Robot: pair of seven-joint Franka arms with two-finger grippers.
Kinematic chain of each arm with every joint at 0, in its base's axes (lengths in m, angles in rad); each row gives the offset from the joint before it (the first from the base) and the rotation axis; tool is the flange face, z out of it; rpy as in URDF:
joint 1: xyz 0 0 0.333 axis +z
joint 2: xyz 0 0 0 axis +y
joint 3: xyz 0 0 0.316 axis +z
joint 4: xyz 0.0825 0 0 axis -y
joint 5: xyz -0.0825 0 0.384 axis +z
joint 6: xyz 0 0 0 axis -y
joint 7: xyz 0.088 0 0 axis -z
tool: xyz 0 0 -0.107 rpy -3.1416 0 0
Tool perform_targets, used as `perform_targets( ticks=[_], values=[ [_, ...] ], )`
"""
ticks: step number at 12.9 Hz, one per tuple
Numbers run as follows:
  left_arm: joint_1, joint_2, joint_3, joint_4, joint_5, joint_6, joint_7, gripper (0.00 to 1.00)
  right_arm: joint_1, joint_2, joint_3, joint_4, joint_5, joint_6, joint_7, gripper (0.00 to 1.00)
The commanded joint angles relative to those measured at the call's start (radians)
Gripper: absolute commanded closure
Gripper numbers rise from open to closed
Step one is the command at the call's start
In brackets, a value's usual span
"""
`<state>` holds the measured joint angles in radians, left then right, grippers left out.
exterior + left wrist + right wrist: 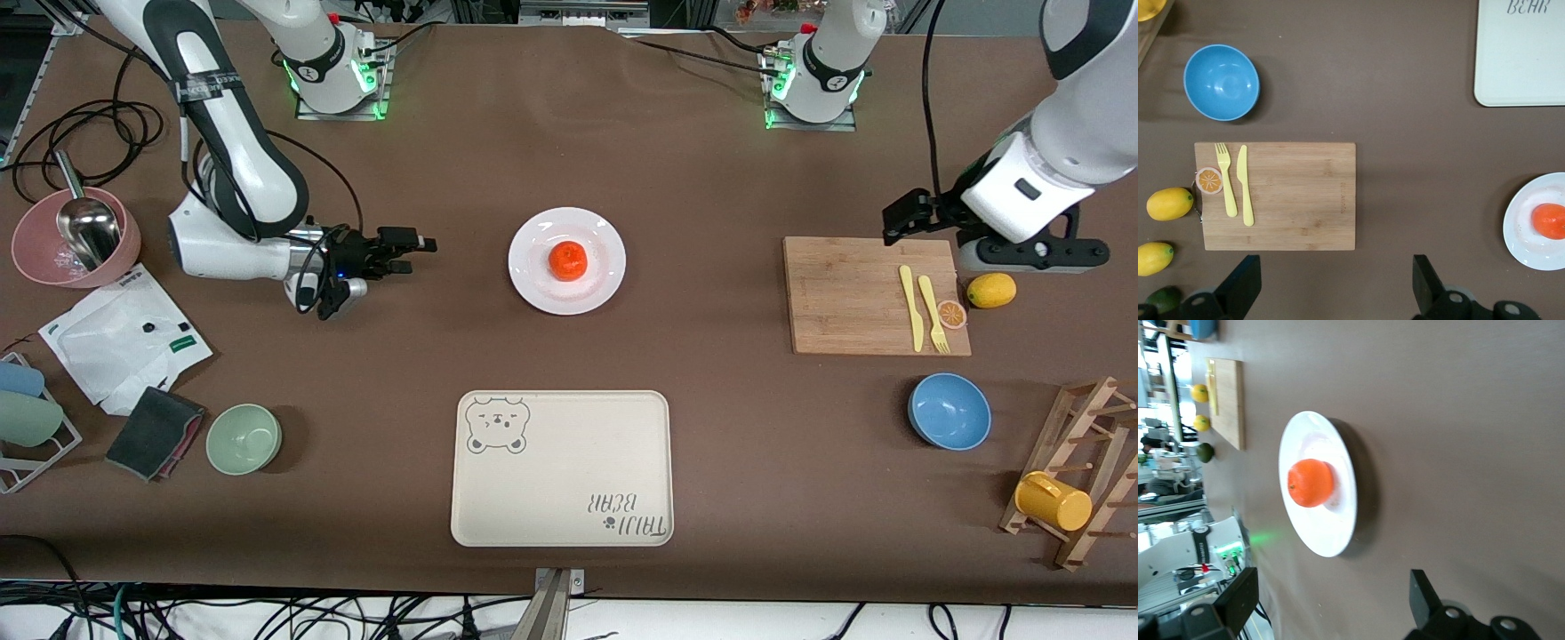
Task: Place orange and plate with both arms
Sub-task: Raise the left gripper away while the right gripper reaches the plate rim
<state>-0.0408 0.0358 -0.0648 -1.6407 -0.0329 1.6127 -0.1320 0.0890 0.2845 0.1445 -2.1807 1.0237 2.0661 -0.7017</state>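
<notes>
Front view: the plate [567, 261] sits mid-counter with the orange [567, 260] at its centre. The tray [562, 468] lies at 6 o'clock from the plate, nearer the camera. The right pincer [411, 252] is low over the counter, jaws apart and empty, pointing at the plate, which lies at 3 o'clock from it. The left pincer [898, 216] hangs over the edge of the cutting board [875, 296] that lies farthest from the camera, well apart from the plate. Judgement: the right arm is clearly nearer the fruit.

Left wrist view: the left pincer [1336, 285] is spread wide, nothing between its tips. The cutting board [1278, 195] sits left of the middle of the picture; the plate [1525, 223] with the orange [1549, 221] is cut by the frame edge at 3 o'clock.

Right wrist view: the right pincer [1331, 597] is open and empty. The plate [1318, 520] and orange [1310, 483] lie at 12 o'clock, ahead of the gap. A round fruit has no long axis to match.
</notes>
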Motion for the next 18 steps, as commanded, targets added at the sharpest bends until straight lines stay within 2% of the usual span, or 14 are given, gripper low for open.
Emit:
perform_targets(
  ticks=[1, 4, 6, 8, 11, 14, 18],
  values=[
    [0.038, -0.031, 0.0, -0.03, -0.009, 0.024, 0.018, 0.0, -0.003, 0.021, 0.061, -0.056, 0.105, 0.087, -0.096, 0.0],
    [0.038, -0.031, -0.003, -0.01, -0.007, 0.009, 0.017, 0.0, 0.001, 0.071, 0.127, -0.062, 0.217, 0.182, -0.134, 0.0],
    [0.033, -0.019, -0.009, 0.027, 0.011, -0.026, 0.018, 0.0, 0.015, 0.09, 0.162, -0.062, 0.255, 0.247, -0.157, 0.0],
    [0.021, -0.02, -0.013, 0.029, 0.057, -0.027, 0.018, 0.0, 0.038, 0.107, 0.164, -0.062, 0.297, 0.265, -0.16, 0.0],
    [0.019, -0.019, -0.013, 0.03, 0.059, -0.027, 0.02, 0.0, 0.067, 0.148, 0.177, -0.056, 0.369, 0.33, -0.206, 0.01],
    [0.022, -0.02, -0.009, 0.036, 0.051, -0.04, 0.018, 0.0, 0.106, 0.166, 0.179, -0.054, 0.47, 0.359, -0.269, 0.07],
    [0.021, -0.02, -0.009, 0.038, 0.041, -0.051, 0.015, 0.0, 0.12, 0.177, 0.179, -0.053, 0.481, 0.388, -0.271, 0.15]
  ],
)
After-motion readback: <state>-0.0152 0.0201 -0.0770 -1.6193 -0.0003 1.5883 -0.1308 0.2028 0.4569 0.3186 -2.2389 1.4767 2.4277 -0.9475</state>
